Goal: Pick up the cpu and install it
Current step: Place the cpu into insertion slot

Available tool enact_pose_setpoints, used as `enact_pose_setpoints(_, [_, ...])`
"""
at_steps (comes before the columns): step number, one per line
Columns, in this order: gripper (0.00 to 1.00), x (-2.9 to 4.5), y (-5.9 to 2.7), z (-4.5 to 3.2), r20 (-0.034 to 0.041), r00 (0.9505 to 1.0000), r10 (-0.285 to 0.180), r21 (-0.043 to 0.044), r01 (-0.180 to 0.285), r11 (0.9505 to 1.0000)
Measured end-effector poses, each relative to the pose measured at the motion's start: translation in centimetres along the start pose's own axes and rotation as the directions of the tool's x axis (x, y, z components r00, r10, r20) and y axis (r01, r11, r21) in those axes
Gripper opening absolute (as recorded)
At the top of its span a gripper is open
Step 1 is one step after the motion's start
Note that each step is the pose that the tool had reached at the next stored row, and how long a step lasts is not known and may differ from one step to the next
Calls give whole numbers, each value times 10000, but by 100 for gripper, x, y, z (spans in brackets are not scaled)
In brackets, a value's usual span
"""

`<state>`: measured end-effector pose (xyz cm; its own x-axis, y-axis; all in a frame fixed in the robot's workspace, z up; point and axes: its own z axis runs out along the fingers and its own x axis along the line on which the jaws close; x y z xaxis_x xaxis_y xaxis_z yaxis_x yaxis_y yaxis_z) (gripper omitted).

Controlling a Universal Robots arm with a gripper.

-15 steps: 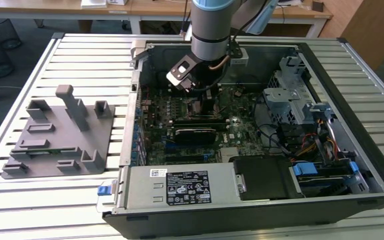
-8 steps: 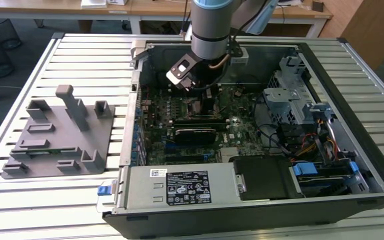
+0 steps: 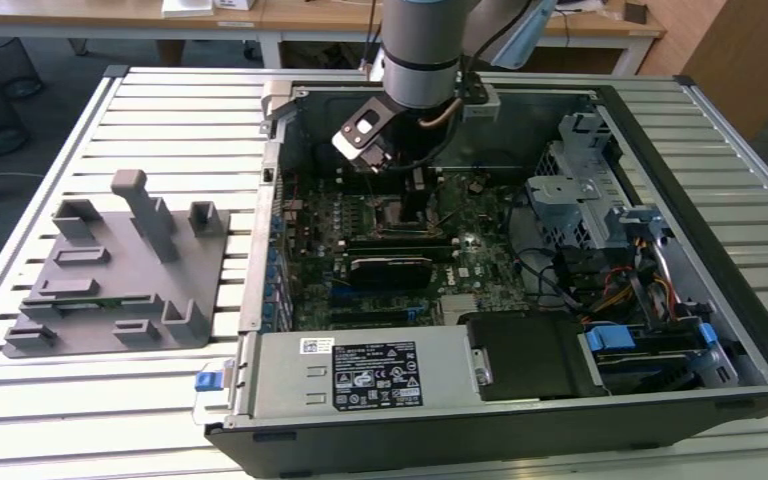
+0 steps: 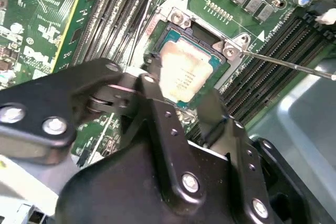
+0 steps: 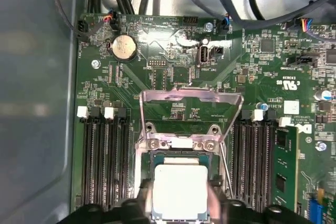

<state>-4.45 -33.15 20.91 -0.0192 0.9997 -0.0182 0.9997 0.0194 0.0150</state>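
**rigwatcher:** Quick one: where's the cpu (image 5: 179,188) relative to the end effector (image 5: 181,205)? Off to one side?

**socket_sam:** Nope, dead centre. In both wrist views it sits between the two fingers (image 4: 157,103), one beside each opposite edge, but I'd call the end effector part open, not closed on the cpu. The shiny lid faces back up at the wrist. It looks flat, no tilt I can spot.

**rigwatcher:** And the socket (image 4: 176,17)?

**socket_sam:** Straight below the end effector, with the cpu right over it. The load plate (image 5: 190,97) is flipped open and lies just beyond the fingertips, clear of the cpu. The memory slots (image 5: 100,156) run along both flanks.

**rigwatcher:** Long axis?

**socket_sam:** It's basically square, so there isn't really one (edge alignment is the thing to watch). Its edges run parallel to the socket frame as far as I can see. My read is there's no twist to correct and only the straight-down direction matters. I can't tell whether it's bottomed out in the socket or just above it.

**rigwatcher:** Exterior view?

**socket_sam:** The arm (image 3: 424,50) reaches down into the open computer case (image 3: 651,420) on the bench (image 3: 131,420). The grey fixture plate (image 3: 117,290) is well apart from the end effector, outside the case.
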Motion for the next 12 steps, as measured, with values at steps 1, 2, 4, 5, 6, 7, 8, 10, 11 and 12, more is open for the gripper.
enact_pose_setpoints(1, [53, 0, 0, -9, -1, 10000, 0, 1, 0, 10000])
enact_pose_setpoints(2, [47, 0, 1, -18, -2, 10000, 0, 4, 0, 10000])
enact_pose_setpoints(4, [42, 0, 1, -32, -1, 10000, 0, 17, 0, 10000])
enact_pose_setpoints(5, [36, 0, 1, -39, 0, 10000, 0, 20, 0, 10000])
enact_pose_setpoints(6, [30, -1, 1, -44, -1, 10000, 0, 22, 0, 10000])
enact_pose_setpoints(7, [30, -1, 1, -50, -1, 10000, 0, 24, 0, 10000])
enact_pose_setpoints(8, [24, -1, 2, -55, 0, 10000, -1, 26, 1, 10000])
enact_pose_setpoints(10, [18, -1, 2, -65, -1, 10000, 0, 29, 0, 10000])
enact_pose_setpoints(11, [12, -1, 2, -69, -1, 10000, -1, 30, 1, 10000])
enact_pose_setpoints(12, [12, -1, 2, -73, -2, 10000, 0, 30, 0, 10000])
